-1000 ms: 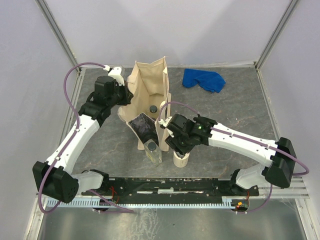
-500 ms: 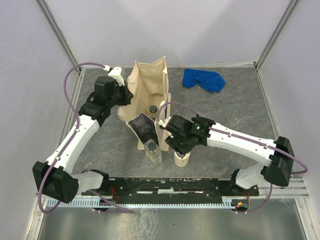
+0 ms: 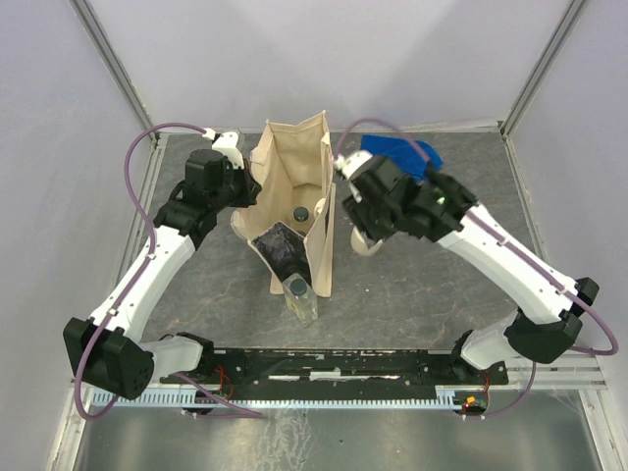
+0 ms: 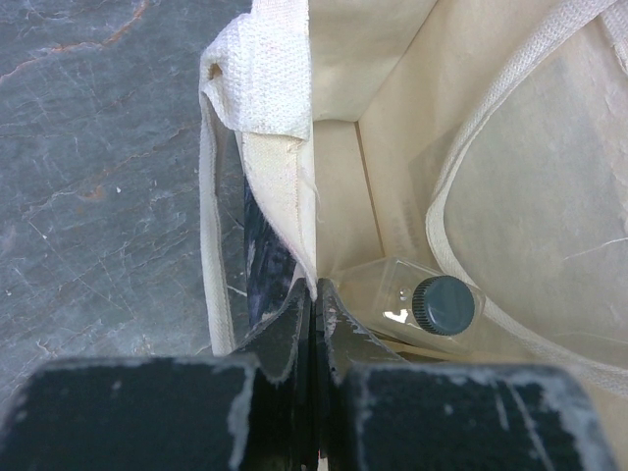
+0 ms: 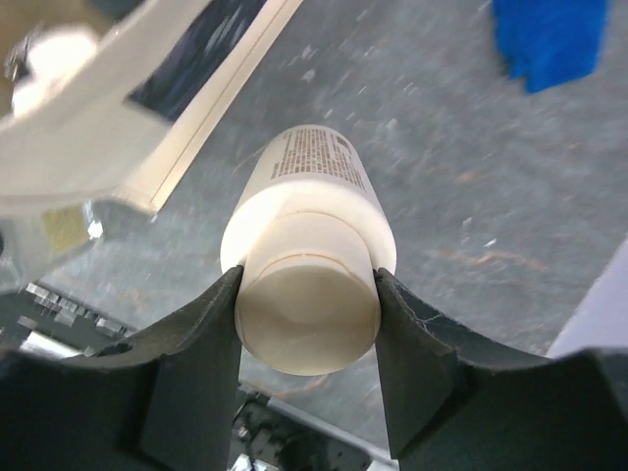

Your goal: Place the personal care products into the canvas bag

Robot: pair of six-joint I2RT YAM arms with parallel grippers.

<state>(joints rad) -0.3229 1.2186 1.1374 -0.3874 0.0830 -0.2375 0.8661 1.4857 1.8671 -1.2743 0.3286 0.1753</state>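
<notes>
The beige canvas bag (image 3: 294,186) stands open at the table's middle, its black patch facing the near side. My left gripper (image 3: 251,192) is shut on the bag's left rim (image 4: 294,196), holding it open. A clear bottle with a dark cap (image 4: 432,304) lies inside the bag (image 3: 301,212). Another clear bottle (image 3: 302,299) stands on the table just in front of the bag. My right gripper (image 5: 307,304) is shut on the round cap of the cream-coloured bottle (image 5: 312,196) and holds it in the air just right of the bag (image 3: 367,239).
A blue cloth (image 3: 400,155) lies at the back right, partly behind the right arm, and shows in the right wrist view (image 5: 549,39). One of the bag's handles (image 4: 510,108) hangs outside its left rim. Grey walls close the table's sides.
My right gripper has lifted the cream-coloured bottle off the table in front of the bag and carried it up and back, to the bag's right side. The left arm has not moved.
</notes>
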